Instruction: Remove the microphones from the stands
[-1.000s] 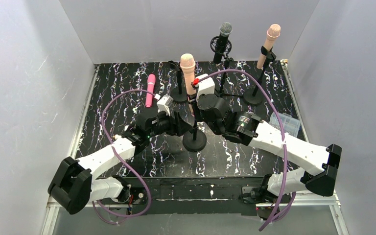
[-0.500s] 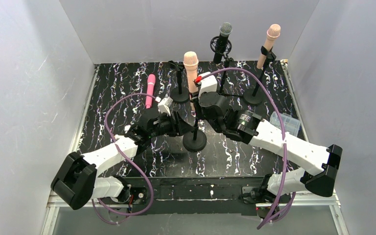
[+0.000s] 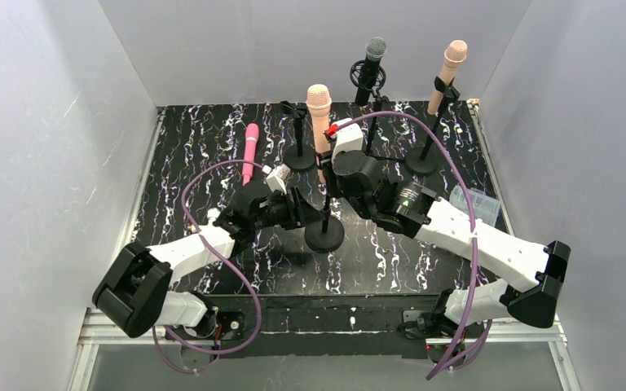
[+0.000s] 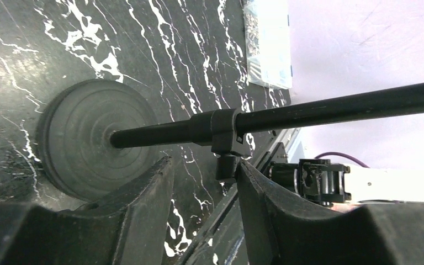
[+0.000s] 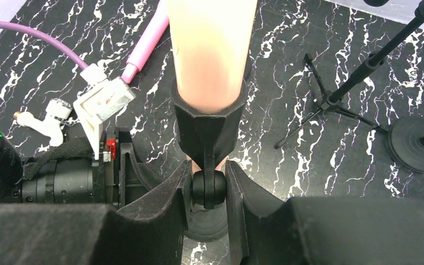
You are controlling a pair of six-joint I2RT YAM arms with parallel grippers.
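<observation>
**Mic upright in centre stand; right fingers on clip, left fingers loose at pole**

Count: 4 mics, 4 stands, 2 grippers, 1 packet.

Mics, left to right:
- pink mic [image 3: 249,151]: lying loose on the table [image 3: 196,163], long axis running near to far.
- mic [image 3: 319,114]: in the centre stand.
- black mic [image 3: 372,61] and far-right mic [image 3: 450,69]: each up on a back-row stand.

Stands: the empty stand [image 3: 297,134] is at the back, just left of centre, and holds nothing. The stand [image 3: 324,235] is the one nearest the arms, with its round base on the table. The other two are loaded.

Mic: peach body, seated in the clip [image 5: 208,118] at the top of the stand, mid-table. Its long axis is close to vertical, head up, tail down in the clip's cup.

Left gripper [image 4: 204,168]: low on the stand, beside the pole [image 4: 337,107] and just above the base [image 4: 85,143]. The fingers are parted with a clear gap. The pole crosses just off the fingertips, and the knob of the collar [image 4: 221,127] hangs in the gap. Nothing is gripped.

Right gripper [image 5: 207,176]: closed on the clip's swivel joint directly under the cup, with both fingers touching it.

Containers: the clip's cup holds the mic's tail. The packet [image 3: 474,202] is clear plastic at the table's right edge; its contents are too blurred to name.
</observation>
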